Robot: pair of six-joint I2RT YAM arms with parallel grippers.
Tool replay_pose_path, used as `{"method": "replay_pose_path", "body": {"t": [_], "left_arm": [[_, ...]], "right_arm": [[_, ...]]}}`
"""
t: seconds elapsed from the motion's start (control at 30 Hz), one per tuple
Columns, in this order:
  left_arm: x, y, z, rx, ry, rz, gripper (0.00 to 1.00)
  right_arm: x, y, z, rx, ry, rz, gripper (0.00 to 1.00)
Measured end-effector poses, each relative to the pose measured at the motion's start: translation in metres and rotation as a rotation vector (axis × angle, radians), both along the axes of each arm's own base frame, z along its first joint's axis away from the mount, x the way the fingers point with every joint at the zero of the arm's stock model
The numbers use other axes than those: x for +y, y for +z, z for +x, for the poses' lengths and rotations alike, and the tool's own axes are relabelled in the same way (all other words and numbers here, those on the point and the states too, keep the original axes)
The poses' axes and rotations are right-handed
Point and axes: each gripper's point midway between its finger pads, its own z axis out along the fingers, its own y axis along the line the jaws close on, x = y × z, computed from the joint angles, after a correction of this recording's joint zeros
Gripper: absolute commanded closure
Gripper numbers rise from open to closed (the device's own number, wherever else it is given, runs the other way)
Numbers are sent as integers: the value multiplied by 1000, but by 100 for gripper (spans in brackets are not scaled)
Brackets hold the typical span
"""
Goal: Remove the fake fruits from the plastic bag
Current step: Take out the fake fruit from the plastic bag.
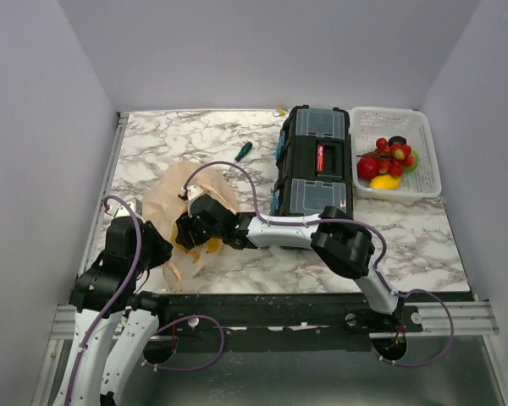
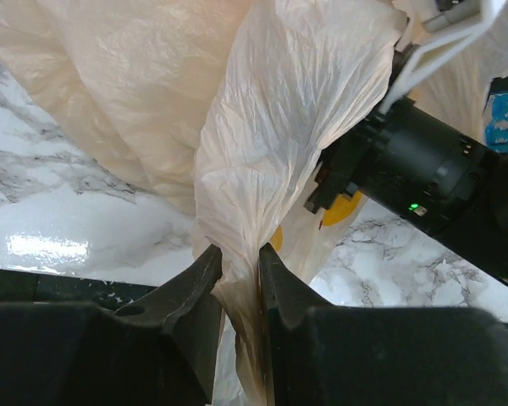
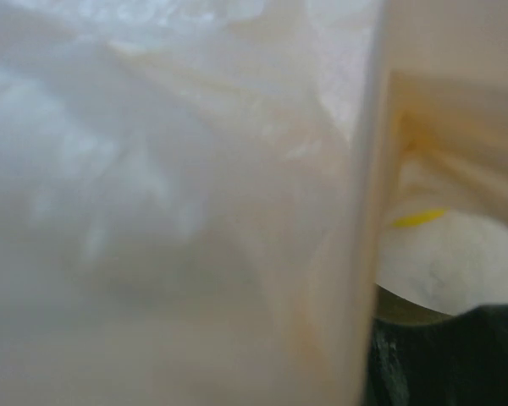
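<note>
clamps a gathered fold of the thin crinkly translucent peach plastic bag (image 2: 296,110) tight between the fingers of the left claw (image 2: 239,255), low over the near edge of the white-and-grey marble bench (image 1: 406,245); most likely done to anchor the film and keep the mouth stretched while the other arm works inside. reaching across from the right, and buried in the bag's opening: the right claw (image 1: 193,230). it is partly open, though the right wrist view gives little but blurred peach film pressed close to the lens. visible through the film, just beside that black wrist: a small orange-yellow plastic fruit piece (image 2: 343,210), with a yellow sliver also glimpsed among the folds in the right wrist view, so judged to be at least one piece not yet out. at the far right, well apart from the bag and just beside the black plastic toolbox (image 1: 315,161): a heap of glossy plastic fruits (image 1: 388,162), red ball, red berries, yellow oval, a little green and something dark, lying in the white perforated plastic basket (image 1: 427,161). hence judged near the end of the job. next, probably: closing on the orange-yellow piece and drawing it out through the mouth without dragging the film along, which explains the firm pinch on the left. risk of a slippery piece sliding deeper into the folds.
</note>
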Motion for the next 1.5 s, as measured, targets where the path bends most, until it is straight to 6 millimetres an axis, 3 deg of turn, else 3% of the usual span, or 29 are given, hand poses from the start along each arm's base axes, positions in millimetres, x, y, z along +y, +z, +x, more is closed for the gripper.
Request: {"method": "replay_pose_path", "body": {"t": [0.4, 0.73, 0.83, 1.1, 1.3, 1.4, 1.5], "left_arm": [[1, 0, 0, -3, 4, 0, 91], [1, 0, 0, 0, 4, 1, 97], [1, 0, 0, 0, 4, 1, 99], [1, 0, 0, -1, 4, 1, 100], [1, 0, 0, -1, 4, 1, 100], [1, 0, 0, -1, 4, 1, 100], [1, 0, 0, 0, 4, 1, 100]], "right_arm": [[-26, 61, -6, -50, -24, 81, 99], [-48, 96, -17, -76, -22, 165, 99], [-49, 116, -20, -81, -17, 220, 99], [-63, 196, -24, -166, -18, 372, 99], [-99, 262, -12, -325, -116, 430, 99], [-133, 288, 2, -428, -235, 423, 99], [-172, 303, 21, -520, -389, 371, 99]]}}
